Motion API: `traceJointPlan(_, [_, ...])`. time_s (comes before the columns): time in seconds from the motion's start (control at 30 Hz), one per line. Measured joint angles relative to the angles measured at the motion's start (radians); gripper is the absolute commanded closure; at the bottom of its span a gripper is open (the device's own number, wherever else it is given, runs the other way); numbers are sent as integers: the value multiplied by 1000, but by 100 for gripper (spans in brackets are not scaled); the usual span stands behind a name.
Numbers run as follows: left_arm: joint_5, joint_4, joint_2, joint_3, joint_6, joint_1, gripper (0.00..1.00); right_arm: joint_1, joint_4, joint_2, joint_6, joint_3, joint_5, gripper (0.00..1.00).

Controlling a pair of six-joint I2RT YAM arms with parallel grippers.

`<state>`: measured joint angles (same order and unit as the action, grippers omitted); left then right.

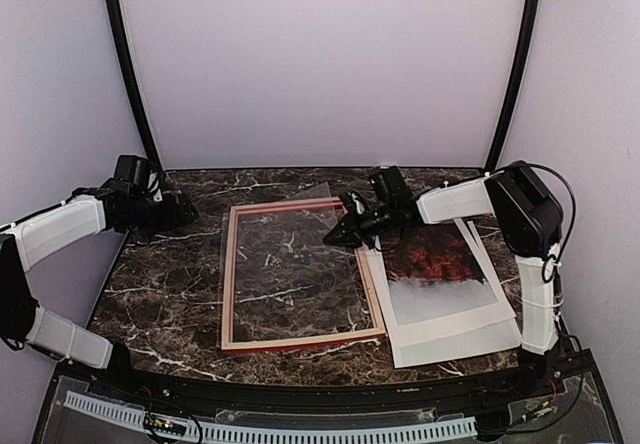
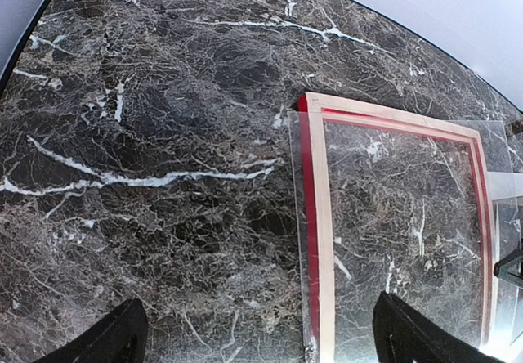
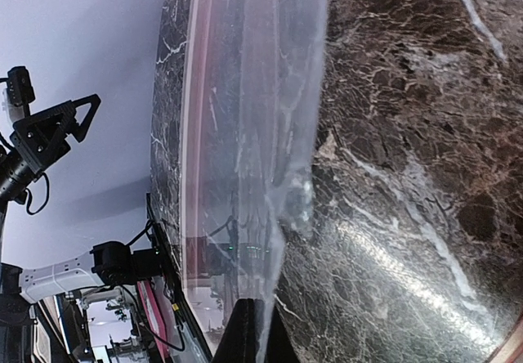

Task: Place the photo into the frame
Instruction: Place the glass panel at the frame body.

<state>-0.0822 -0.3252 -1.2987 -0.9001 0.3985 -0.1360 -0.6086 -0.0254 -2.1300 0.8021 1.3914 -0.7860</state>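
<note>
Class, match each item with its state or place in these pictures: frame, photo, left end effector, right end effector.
1 frame
2 photo
3 left end effector
4 right end effector

A shut on the clear pane
B open, holding nothing
C lying flat on the marble table
D resting on white sheets

Pairs: 1-C, 2-D, 3-B, 4-A

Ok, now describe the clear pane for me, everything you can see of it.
The clear pane is a thin, transparent rectangular sheet, glossy, with streaks of reflected light. The marble table shows through it. It lies over the frame, slightly askew, its left edge overhanging the frame's left rail. The right gripper is shut on its right edge, and its far right corner looks lifted off the frame.
</note>
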Motion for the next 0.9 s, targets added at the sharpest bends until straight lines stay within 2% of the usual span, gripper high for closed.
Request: traceJointPlan(0.9, [-6, 14, -18, 0, 0, -21, 1, 30, 31, 14, -38, -25, 2, 100])
